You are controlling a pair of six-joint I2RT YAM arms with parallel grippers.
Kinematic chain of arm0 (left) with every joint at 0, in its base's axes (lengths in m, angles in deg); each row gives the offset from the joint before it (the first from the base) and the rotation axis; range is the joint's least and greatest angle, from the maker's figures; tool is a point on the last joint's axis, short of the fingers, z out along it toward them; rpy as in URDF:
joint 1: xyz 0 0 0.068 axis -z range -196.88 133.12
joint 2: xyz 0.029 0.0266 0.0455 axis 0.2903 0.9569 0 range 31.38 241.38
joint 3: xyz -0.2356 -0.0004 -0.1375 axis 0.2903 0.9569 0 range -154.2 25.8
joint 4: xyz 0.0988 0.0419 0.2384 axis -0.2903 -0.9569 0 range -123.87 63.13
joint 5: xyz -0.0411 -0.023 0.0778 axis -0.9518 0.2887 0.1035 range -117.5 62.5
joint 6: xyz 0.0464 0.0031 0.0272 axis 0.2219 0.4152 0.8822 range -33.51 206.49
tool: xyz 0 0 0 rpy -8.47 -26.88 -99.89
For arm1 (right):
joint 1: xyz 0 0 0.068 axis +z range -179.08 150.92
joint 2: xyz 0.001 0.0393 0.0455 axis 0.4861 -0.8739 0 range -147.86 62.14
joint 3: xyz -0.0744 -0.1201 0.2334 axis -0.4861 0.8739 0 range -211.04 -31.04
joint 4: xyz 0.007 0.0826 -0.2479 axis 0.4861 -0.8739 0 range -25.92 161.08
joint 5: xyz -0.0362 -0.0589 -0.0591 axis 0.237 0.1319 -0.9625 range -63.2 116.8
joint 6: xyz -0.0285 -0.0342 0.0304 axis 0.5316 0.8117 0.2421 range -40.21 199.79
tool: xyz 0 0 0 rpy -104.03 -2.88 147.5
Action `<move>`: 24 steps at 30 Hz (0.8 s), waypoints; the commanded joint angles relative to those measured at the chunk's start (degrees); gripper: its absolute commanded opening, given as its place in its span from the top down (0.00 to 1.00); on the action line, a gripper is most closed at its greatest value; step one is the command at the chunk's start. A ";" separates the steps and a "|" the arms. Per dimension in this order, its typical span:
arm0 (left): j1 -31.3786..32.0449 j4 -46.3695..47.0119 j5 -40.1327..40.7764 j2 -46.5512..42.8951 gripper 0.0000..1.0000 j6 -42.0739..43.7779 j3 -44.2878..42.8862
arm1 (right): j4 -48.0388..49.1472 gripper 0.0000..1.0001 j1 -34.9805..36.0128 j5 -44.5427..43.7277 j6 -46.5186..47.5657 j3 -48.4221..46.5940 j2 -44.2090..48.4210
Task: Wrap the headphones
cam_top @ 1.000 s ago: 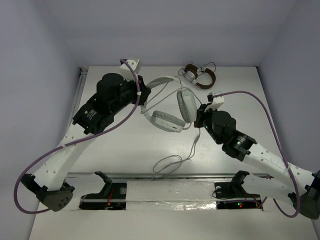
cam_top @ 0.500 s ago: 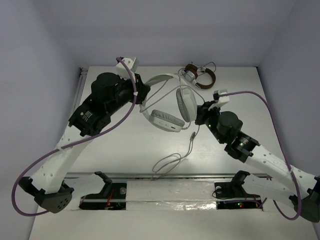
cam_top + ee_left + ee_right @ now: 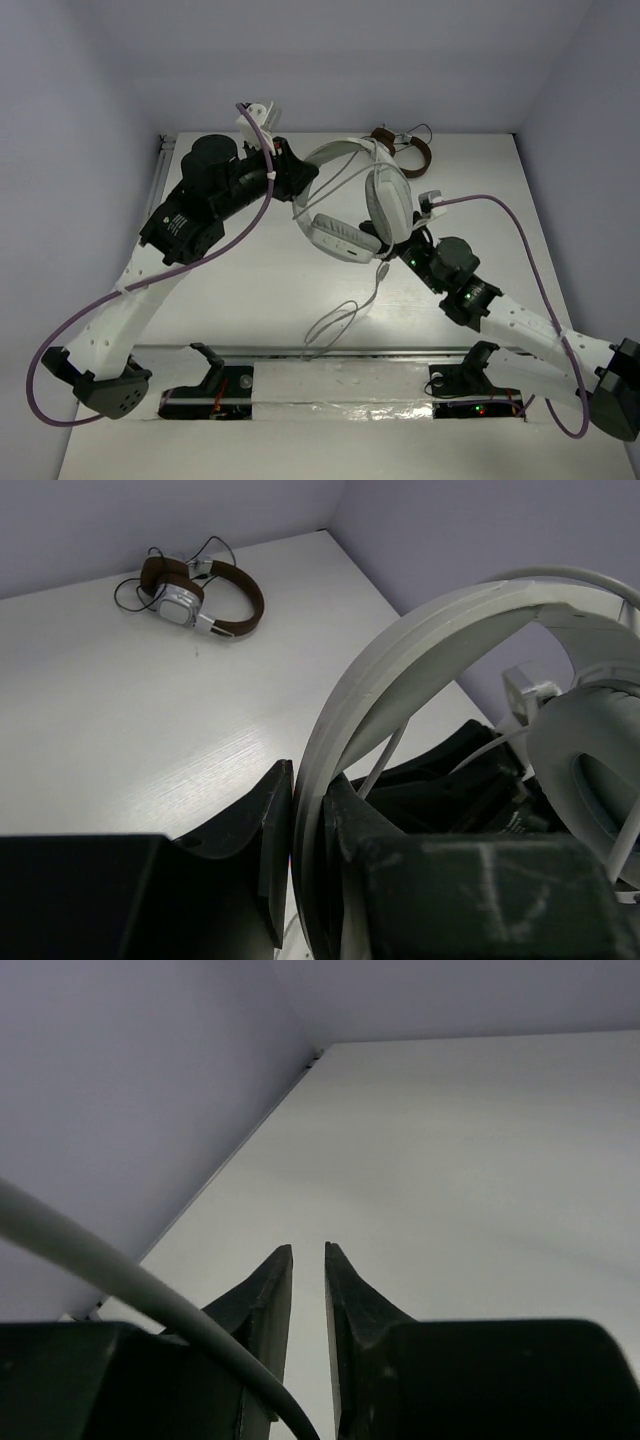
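Gripping tight, the left claw point(image 3: 308, 780) has the wide white headband point(image 3: 400, 640) of the headphones point(image 3: 340, 238) squeezed edge-on between both fingers. The right claw point(image 3: 307, 1250) is only cracked apart, a thin slit between the tips with nothing in it and bare desk point(image 3: 480, 1160) beyond. A pale grey cord point(image 3: 120, 1280) crosses the near corner of its view, can't tell which cord. From above, the headphones sit between the two claws at the far middle of the desk, one earcup point(image 3: 385, 200) just beside the right claw. Their thin cable point(image 3: 345, 315) trails toward the near edge in a loose loop, and the smaller brown headphones point(image 3: 405, 150) lie behind at the far edge
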 commanded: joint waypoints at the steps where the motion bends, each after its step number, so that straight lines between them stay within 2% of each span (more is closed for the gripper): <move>1: -0.17 9.51 -3.27 -0.82 1.00 -6.16 -3.60 | 11.32 0.74 -0.32 1.80 -2.40 1.38 -1.06; 5: -0.17 13.21 -4.07 0.05 1.00 -8.62 -3.77 | 18.63 0.70 -0.85 3.99 -4.68 4.11 -3.34; 9: -0.17 11.90 -1.35 3.30 1.00 -8.89 -7.80 | 22.76 0.69 -0.85 6.11 -6.70 4.91 -8.52; 11: -0.17 11.28 -0.38 5.75 1.00 -10.02 -10.71 | 25.84 0.68 -0.85 7.51 -7.23 5.17 -12.73; 17: -0.17 17.07 1.38 8.40 1.00 -14.86 -10.97 | 32.60 0.60 -0.85 14.19 -9.69 3.41 -23.89; 19: -0.17 16.82 2.52 9.63 1.00 -15.74 -14.03 | 37.16 0.59 -0.85 14.64 -11.62 5.16 -25.22; 24: -0.17 16.20 7.44 12.54 1.00 -16.53 -19.24 | 40.34 0.58 0.55 14.02 -15.57 7.02 -29.17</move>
